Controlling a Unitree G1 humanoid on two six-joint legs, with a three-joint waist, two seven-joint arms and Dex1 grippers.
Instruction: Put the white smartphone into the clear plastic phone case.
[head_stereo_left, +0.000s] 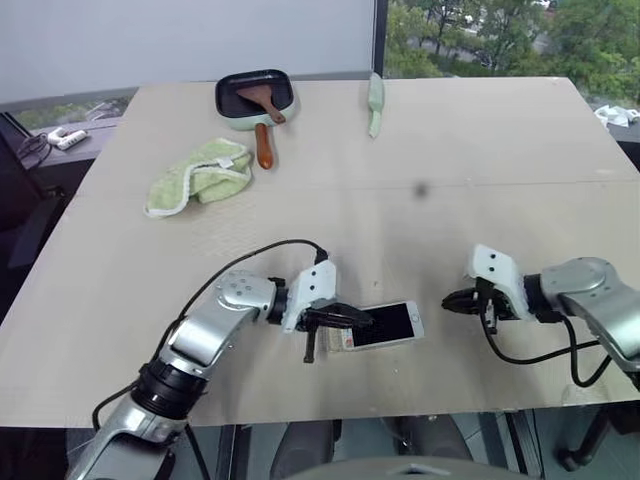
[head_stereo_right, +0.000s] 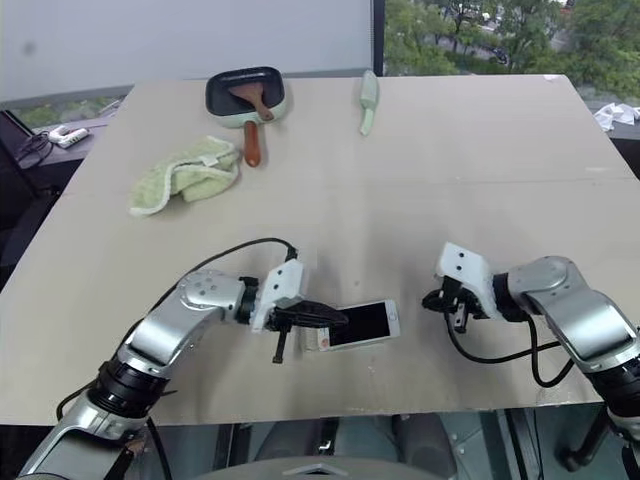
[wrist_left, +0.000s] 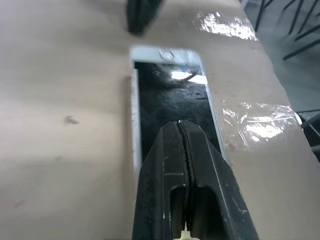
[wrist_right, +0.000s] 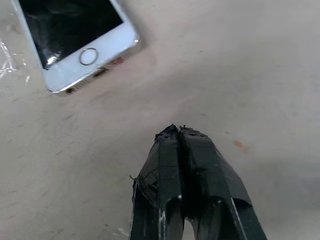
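- Worktop (head_stereo_left: 480, 160) far side, left to right: a green cloth (head_stereo_left: 198, 176), a small dark pan (head_stereo_left: 254, 96) with a brown-handled utensil lying in it, and a pale green utensil (head_stereo_left: 375, 104) (all well apart from the working spot, so none of them stands in the way).
- Left tool (head_stereo_left: 352, 319) sits over the left end of the phone (head_stereo_left: 385, 324), its two black fingers pressed together with nothing between them; in the left wrist view the closed fingers (wrist_left: 187, 165) hang right above the dark screen.
- Phone lies flat near the front edge, screen up, between the two tools, its long axis running left to right, with the home button at the right end.
- Case (wrist_left: 257, 122) is hard to make out: the left wrist view shows a glossy clear sheet on the worktop just beside the phone's long edge, and a thin clear rim along the opposite edge; whether the phone already rests partly in it I cannot tell.
- Right tool (head_stereo_left: 452, 299) is also closed and empty, apart from the phone's right end and pointing toward it over bare worktop.
- Judgement: the left tool is nearer; the next move likely turns on lining up phone and case along that same left-right axis.
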